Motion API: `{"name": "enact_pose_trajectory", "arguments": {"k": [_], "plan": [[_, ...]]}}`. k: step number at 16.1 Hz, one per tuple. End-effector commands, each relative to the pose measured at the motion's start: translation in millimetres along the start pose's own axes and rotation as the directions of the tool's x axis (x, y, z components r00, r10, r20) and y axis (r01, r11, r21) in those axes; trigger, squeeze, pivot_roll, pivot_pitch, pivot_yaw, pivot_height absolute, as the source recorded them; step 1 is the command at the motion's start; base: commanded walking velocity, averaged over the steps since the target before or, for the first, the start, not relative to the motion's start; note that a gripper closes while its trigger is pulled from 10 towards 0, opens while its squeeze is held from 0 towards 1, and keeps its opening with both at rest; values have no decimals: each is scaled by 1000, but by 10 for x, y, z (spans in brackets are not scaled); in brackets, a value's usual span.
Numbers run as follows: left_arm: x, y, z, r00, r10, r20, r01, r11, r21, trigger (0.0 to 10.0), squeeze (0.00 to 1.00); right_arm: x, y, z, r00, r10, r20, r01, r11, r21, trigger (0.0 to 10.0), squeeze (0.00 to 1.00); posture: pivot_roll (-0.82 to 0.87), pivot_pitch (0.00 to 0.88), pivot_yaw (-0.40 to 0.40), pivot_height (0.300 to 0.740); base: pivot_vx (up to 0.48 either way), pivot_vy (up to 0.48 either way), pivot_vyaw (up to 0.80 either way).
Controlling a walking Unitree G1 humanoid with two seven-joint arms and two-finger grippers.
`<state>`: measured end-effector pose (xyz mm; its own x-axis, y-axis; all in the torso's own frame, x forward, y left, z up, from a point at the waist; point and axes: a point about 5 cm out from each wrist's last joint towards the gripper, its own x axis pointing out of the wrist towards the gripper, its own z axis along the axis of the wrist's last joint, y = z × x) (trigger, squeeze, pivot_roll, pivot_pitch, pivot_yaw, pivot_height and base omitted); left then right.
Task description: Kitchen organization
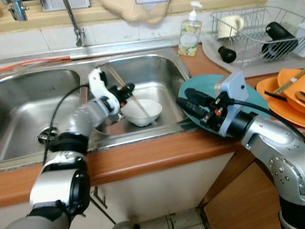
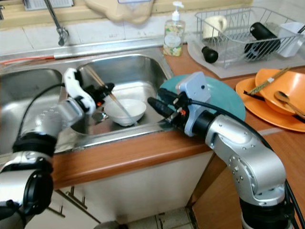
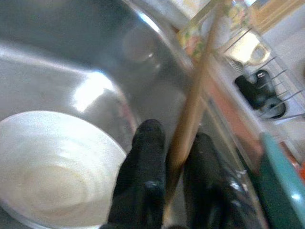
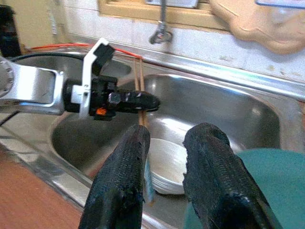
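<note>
Left tool (image 1: 125,90): held over the right sink basin (image 1: 167,71), fingers pinched on a pair of wooden chopsticks (image 1: 133,100), seen clamped between the fingers in the left wrist view.
Chopsticks: slanted, lower ends reaching down in front of the white bowl (image 1: 140,112); upper ends pointing toward the back wall.
Bowl: upright on the basin floor, apparently empty.
Right tool (image 1: 183,106): at the basin's right edge, over the near rim of the teal plate (image 1: 252,98); fingers spread, nothing held.
Progress: judged early. Chopsticks are gripped but not yet put away; bowl is in the sink; teal plate lies on the worktop (image 1: 157,155).
Left to do: orange plates (image 1: 281,102) with utensils on them, beside the teal plate.
Surroundings: dish rack (image 1: 252,31) with a mug and dark items; soap bottle (image 1: 190,31) behind the basin; tap (image 1: 74,21).
Obstructions: the two arms are near each other over one basin; a collision is possible.
</note>
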<state>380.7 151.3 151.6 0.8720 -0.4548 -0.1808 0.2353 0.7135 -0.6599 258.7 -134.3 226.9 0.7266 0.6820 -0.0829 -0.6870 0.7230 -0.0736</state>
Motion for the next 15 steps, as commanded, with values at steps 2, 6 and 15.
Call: {"name": "enact_pose_trajectory", "arguments": {"k": [2, 6, 15], "plan": [[49, -37, 124, 998, 38, 48, -40, 998, 49, 10000, 1000, -25, -121, 9, 995, -103, -9, 103, 994, 24, 10000, 706, -100, 0, 103, 740, 0, 0, 0], [47, -97, 262, 996, -10, 87, -1, 992, 127, 10000, 1000, -101, -262, 0, 969, -244, -33, 245, 968, 47, 10000, 1000, -95, 0, 97, 740, 0, 0, 0], [-279, -426, 202, 951, -280, 127, 143, 768, 625, 10000, 0, -583, -538, -93, 794, -588, -158, 606, 786, 122, 10000, 1000, -105, 0, 82, 740, 0, 0, 0]]}}
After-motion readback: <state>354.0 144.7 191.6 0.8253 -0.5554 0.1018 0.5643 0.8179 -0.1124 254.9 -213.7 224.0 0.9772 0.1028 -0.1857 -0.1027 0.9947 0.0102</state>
